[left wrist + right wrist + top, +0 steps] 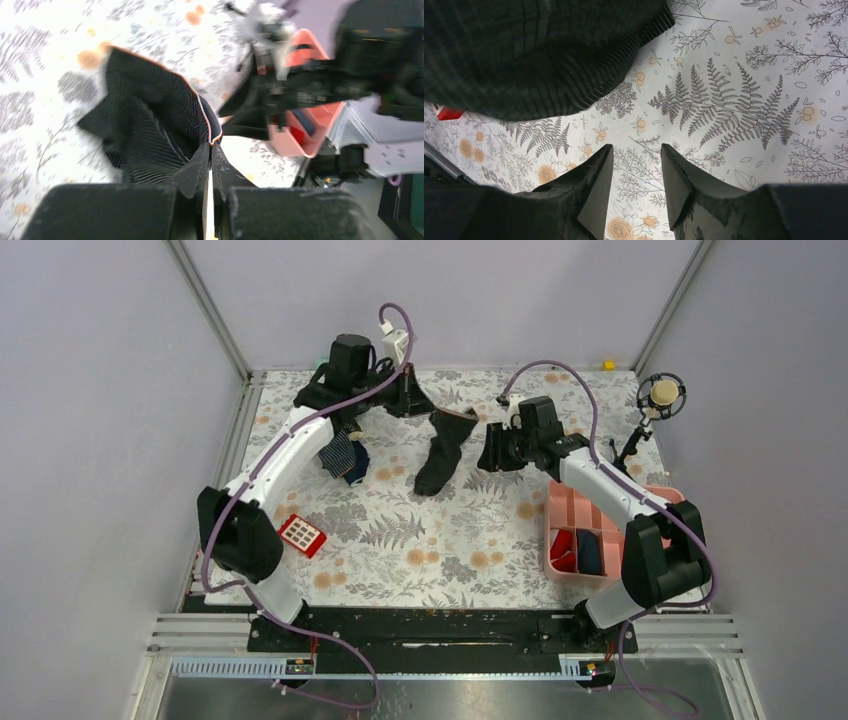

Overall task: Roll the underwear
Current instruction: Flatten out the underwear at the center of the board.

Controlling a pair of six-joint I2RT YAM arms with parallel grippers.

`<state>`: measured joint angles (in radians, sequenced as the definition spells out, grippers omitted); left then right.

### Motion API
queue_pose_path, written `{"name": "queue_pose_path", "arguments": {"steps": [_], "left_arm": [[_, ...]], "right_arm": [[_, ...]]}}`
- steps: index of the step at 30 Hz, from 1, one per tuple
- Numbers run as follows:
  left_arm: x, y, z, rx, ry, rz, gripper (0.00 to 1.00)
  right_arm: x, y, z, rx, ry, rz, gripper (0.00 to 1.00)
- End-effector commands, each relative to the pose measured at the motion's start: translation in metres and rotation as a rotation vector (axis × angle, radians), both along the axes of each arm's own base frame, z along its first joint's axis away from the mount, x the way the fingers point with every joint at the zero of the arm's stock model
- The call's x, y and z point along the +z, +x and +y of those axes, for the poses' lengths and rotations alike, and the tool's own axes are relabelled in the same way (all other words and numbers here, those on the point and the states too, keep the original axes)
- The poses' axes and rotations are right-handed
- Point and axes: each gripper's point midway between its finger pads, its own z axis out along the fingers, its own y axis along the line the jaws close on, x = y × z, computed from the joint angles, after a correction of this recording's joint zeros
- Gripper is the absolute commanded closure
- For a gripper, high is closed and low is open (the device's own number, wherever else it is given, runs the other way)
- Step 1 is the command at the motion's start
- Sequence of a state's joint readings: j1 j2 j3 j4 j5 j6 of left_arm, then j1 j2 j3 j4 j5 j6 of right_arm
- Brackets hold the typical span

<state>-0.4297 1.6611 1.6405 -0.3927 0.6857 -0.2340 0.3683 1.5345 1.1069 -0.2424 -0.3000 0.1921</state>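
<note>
The black underwear (443, 452) hangs lifted at its top corner, and its lower end hangs above the floral table. My left gripper (428, 410) is shut on that corner. In the left wrist view its tips (210, 148) pinch the orange-trimmed edge of the ribbed black underwear (150, 120). My right gripper (491, 450) hovers just right of the cloth, open and holding nothing. In the right wrist view the right gripper (635, 152) has only tablecloth between its fingers, and the underwear (534, 50) fills the upper left.
A navy striped garment (342, 456) lies under the left arm. A red keypad (301, 535) sits at the near left. At the right stands a pink tray (570, 502) holding a red roll and dark items, with a microphone stand (660, 396) behind it.
</note>
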Motion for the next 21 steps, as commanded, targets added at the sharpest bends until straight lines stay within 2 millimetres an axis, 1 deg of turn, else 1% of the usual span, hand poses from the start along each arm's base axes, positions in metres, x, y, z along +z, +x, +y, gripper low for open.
{"name": "queue_pose_path", "arguments": {"steps": [1, 3, 5, 6, 8, 9, 10, 11, 13, 15, 16, 17, 18, 21], "left_arm": [[-0.056, 0.046, 0.036, 0.178, 0.043, 0.157, 1.00], [-0.054, 0.057, 0.050, 0.218, 0.033, 0.189, 1.00], [-0.061, 0.067, 0.073, 0.310, 0.077, 0.216, 1.00], [-0.068, 0.074, 0.089, 0.384, 0.114, 0.226, 1.00], [-0.084, 0.082, 0.130, 0.557, 0.201, 0.249, 1.00], [-0.093, 0.082, 0.149, 0.626, 0.235, 0.266, 1.00], [-0.099, 0.081, 0.161, 0.661, 0.253, 0.282, 1.00], [-0.111, 0.076, 0.172, 0.681, 0.273, 0.313, 1.00], [-0.129, 0.067, 0.182, 0.689, 0.304, 0.361, 1.00], [-0.146, 0.059, 0.186, 0.673, 0.329, 0.399, 1.00], [-0.152, 0.056, 0.187, 0.669, 0.341, 0.412, 1.00], [-0.157, 0.054, 0.189, 0.676, 0.356, 0.417, 1.00], [-0.158, 0.053, 0.193, 0.689, 0.373, 0.417, 1.00], [-0.155, 0.051, 0.203, 0.715, 0.421, 0.387, 1.00]], "right_arm": [[0.012, 0.012, 0.004, -0.012, 0.018, -0.047, 0.51], [0.013, 0.018, 0.004, -0.014, 0.009, -0.058, 0.47], [0.014, 0.024, 0.003, -0.022, 0.000, -0.064, 0.43], [0.012, 0.027, 0.003, -0.028, -0.005, -0.064, 0.43], [0.009, 0.032, 0.005, -0.035, -0.012, -0.056, 0.41], [0.008, 0.036, 0.006, -0.037, -0.013, -0.053, 0.41], [0.006, 0.041, 0.008, -0.038, -0.014, -0.050, 0.41], [0.004, 0.046, 0.009, -0.046, -0.015, -0.045, 0.41], [-0.002, 0.059, 0.011, -0.082, -0.020, -0.026, 0.41], [-0.010, 0.072, 0.014, -0.126, -0.015, -0.001, 0.41], [-0.017, 0.078, 0.018, -0.140, -0.014, 0.022, 0.41], [-0.021, 0.083, 0.023, -0.147, -0.011, 0.033, 0.41], [-0.019, 0.088, 0.030, -0.142, -0.007, 0.030, 0.41], [-0.027, 0.094, 0.053, -0.106, -0.013, 0.031, 0.40]]}}
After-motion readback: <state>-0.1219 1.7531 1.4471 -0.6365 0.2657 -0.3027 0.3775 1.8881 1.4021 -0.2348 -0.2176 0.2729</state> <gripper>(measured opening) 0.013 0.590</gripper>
